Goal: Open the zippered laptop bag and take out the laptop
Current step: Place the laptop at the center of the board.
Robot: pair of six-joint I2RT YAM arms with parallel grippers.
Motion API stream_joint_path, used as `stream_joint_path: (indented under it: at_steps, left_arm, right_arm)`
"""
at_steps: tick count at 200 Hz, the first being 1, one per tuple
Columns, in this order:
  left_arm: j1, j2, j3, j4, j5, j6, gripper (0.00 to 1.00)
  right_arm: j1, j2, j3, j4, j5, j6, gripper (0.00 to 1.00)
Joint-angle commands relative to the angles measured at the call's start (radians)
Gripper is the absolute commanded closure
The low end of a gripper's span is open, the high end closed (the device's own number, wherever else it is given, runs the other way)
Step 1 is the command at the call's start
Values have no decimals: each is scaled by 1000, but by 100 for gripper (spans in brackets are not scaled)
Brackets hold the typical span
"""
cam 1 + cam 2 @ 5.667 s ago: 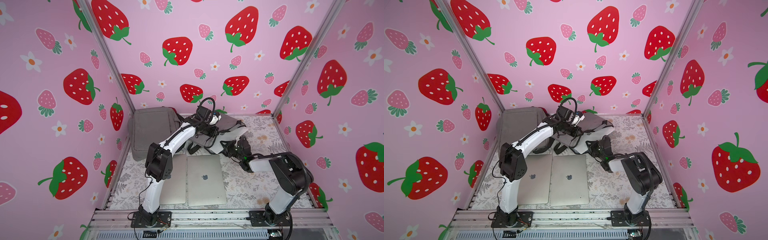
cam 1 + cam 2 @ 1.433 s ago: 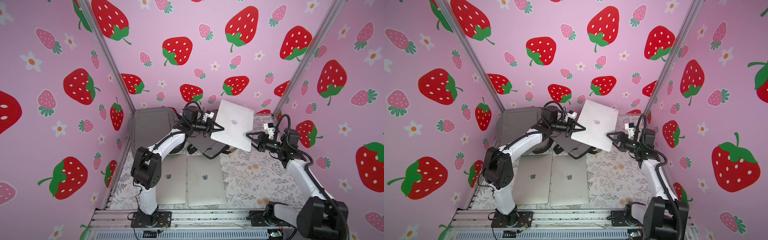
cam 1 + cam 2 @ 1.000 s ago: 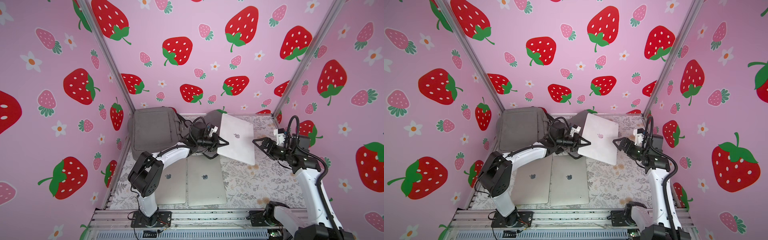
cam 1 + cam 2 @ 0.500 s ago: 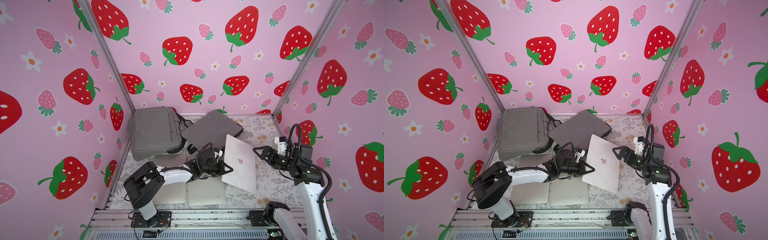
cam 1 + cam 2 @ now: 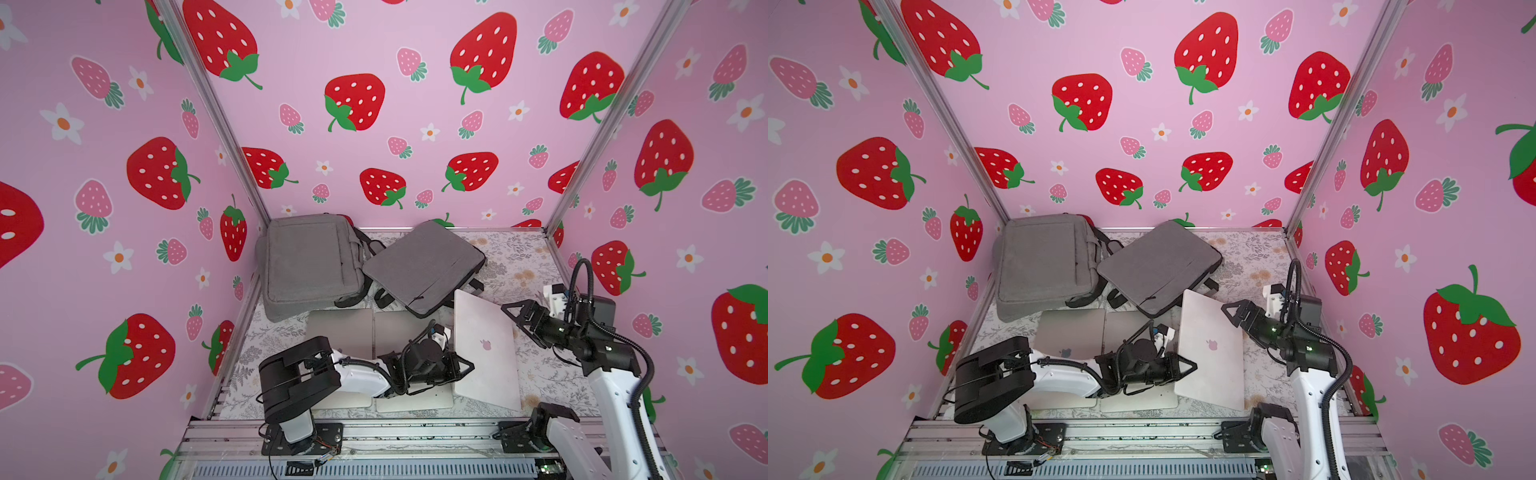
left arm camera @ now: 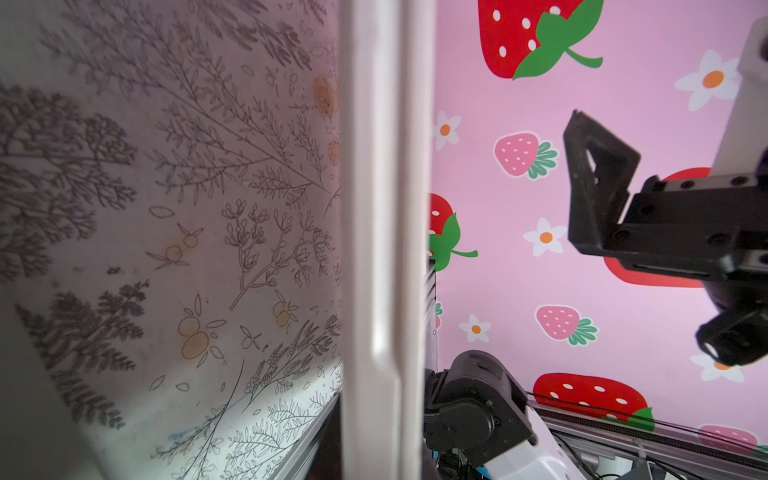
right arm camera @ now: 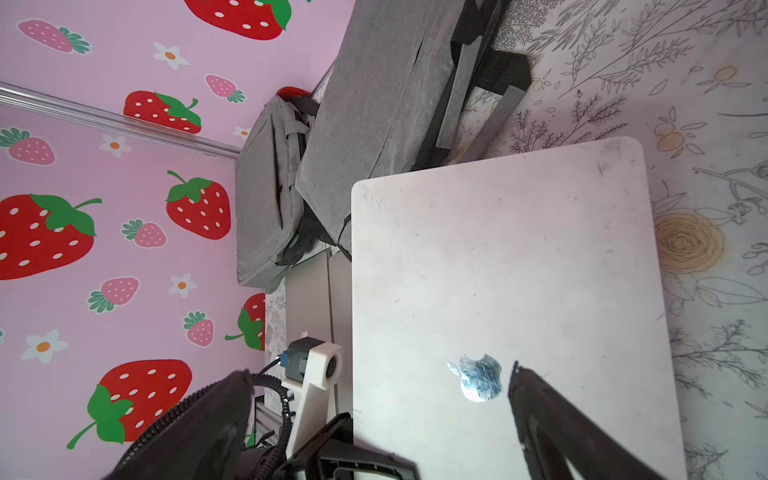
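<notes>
Laptop (image 5: 484,332), flat scuffed silvery slab, near grey woven-fabric laptop bag (image 5: 424,266)

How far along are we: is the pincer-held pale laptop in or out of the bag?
Out: pale flat laptop is uncovered beside the dark grey fabric bag, left pincer gripping its edge.

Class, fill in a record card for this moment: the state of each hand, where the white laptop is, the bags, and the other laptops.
left hand: shut on the side edge of the white laptop
right hand: open, beside the white laptop, holding nothing
white laptop: out of the bags, lid closed, gripped edge raised off the table
dark grey bag: at the back, beside the light grey bag
grey laptops: two, flat, side by side
</notes>
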Motion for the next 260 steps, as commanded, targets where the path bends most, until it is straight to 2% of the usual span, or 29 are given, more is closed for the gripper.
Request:
stream_joint_path:
  at_steps: [1, 33, 53, 103, 115, 118, 128, 165, 224, 260]
  left_arm:
    - [-20, 35, 19, 301, -107, -45, 100]
    - [-62, 95, -19, 386, -195, -114, 100]
    - [-68, 105, -33, 380, -233, -131, 100]
    - [-98, 194, -1, 418, -248, -209, 100]
    - [-107, 195, 5, 392, -255, -208, 96]
    - [-108, 195, 6, 382, -253, -207, 90]
    - [-109, 197, 16, 360, -249, -209, 83]
    - [-109, 229, 47, 322, -212, -226, 66]
    - [-93, 205, 30, 258, -208, -227, 57]
    - [-58, 111, 19, 62, -183, -175, 51]
  right_arm:
    - [11, -27, -29, 26, -4, 13, 1]
    - [16, -54, -59, 50, 7, 36, 0]
    - [21, -58, -71, 65, 7, 47, 0]
    - [35, -41, -81, 111, 4, 57, 0]
    - [38, -32, -81, 117, -3, 53, 1]
    - [38, -31, -81, 117, -2, 51, 1]
    - [39, -27, -82, 116, -2, 46, 0]
    - [40, -20, -86, 131, -8, 50, 0]
    - [40, -9, -99, 176, -21, 62, 1]
    - [42, 8, -102, 192, -25, 62, 0]
